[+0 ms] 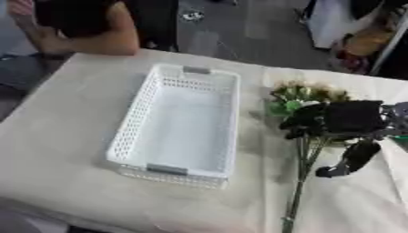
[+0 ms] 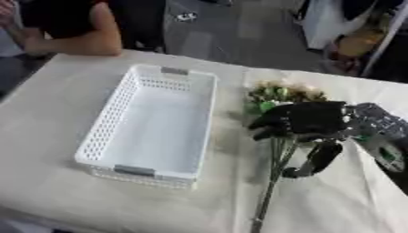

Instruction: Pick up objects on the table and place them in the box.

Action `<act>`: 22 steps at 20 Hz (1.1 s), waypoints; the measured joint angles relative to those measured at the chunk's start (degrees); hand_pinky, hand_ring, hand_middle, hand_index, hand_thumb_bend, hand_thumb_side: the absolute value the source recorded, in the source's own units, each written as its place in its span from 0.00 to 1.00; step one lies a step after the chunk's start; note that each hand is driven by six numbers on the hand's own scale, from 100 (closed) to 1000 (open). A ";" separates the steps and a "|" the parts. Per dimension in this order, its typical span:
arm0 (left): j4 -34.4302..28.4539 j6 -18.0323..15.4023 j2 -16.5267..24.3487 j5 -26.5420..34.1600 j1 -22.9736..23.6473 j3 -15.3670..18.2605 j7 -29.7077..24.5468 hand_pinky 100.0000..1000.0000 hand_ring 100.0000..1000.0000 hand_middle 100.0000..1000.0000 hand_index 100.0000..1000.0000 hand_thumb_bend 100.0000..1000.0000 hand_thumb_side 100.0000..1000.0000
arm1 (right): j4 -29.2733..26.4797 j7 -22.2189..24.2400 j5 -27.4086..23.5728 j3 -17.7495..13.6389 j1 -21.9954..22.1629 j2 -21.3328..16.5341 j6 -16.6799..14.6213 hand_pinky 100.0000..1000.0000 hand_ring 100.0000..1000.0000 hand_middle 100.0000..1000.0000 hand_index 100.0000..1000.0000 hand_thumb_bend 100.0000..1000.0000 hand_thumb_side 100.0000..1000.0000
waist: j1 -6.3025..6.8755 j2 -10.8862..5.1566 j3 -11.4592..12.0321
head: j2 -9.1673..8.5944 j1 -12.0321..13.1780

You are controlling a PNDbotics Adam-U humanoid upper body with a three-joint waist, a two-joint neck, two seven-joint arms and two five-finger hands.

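A white perforated basket [image 1: 131, 123] stands empty on the left half of the table, its long side running away from me. To its right lies a bunch of artificial flowers, with pale blossoms and green leaves [image 1: 307, 93] at the far end and long green stems [image 1: 296, 191] pointing toward me. My right hand [image 1: 350, 117] comes in from the right edge and hovers over the top of the stems, just below the blossoms. Its fingers [image 2: 271, 123] bend down over the stems and its thumb [image 1: 350, 159] hangs apart on the right side, so the hand is not closed round them.
A beige cloth [image 1: 63, 150] covers the table and has a crease running along the basket's right side. The table's near edge cuts across the lower left corner. Boxes and clutter [image 1: 363, 43] stand on the floor beyond the far right corner.
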 measured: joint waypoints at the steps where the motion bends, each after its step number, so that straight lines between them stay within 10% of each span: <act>1: 0.00 0.00 0.00 0.00 0.00 0.00 0.00 0.55 0.72 0.83 0.84 0.03 0.79 | 0.38 -0.10 0.69 0.02 -0.01 0.08 -0.10 0.99 0.96 1.00 0.96 0.39 0.47 | 0.00 0.00 0.01 | 0.00 0.00; 22: -0.02 -0.03 0.00 -0.35 -0.47 -0.35 -0.30 0.55 0.72 0.83 0.84 0.02 0.79 | 14.93 -14.78 25.97 -0.88 -0.44 6.40 -6.78 0.89 0.85 0.97 0.89 0.34 0.23 | 0.24 0.19 0.47 | 0.00 -0.01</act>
